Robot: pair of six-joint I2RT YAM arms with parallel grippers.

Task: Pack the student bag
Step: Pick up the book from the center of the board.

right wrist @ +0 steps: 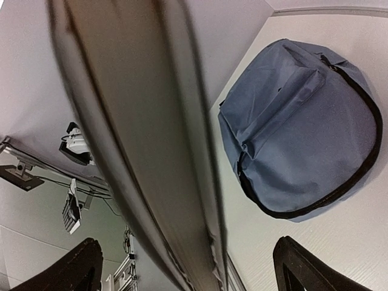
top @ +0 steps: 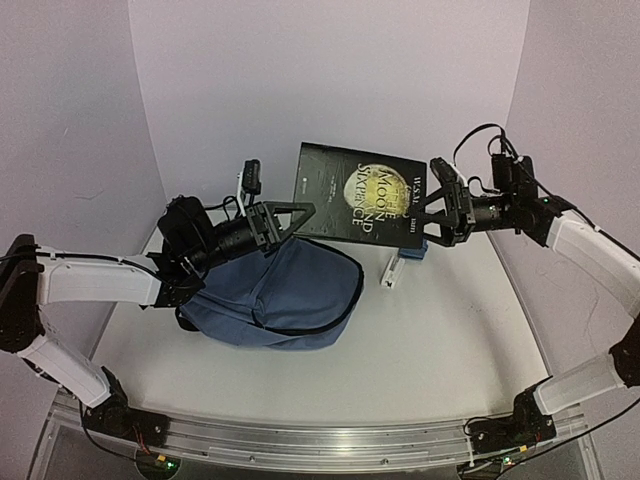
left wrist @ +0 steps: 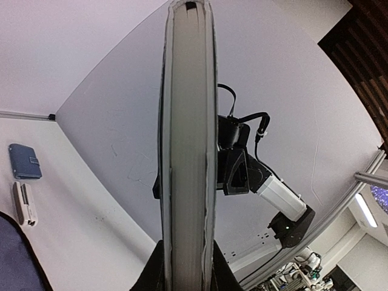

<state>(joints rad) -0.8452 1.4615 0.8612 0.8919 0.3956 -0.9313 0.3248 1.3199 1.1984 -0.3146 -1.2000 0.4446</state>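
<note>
white shells, black joints on both arms (top: 95, 282); left gripper (top: 308, 211) and right gripper (top: 433, 204) are black triangular frames; thin black cables (top: 478, 134) trail loose.

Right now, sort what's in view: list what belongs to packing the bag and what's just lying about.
In the job: student bag; black book, gripped by the left gripper; right gripper, open around it.
Lying about: small blue case; white object beside it, both on the table.

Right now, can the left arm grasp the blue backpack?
Probably not yet: on the left arm the jaws are shut on the Moon and Sixpence book, held in midair. The backpack lies close beneath.
</note>
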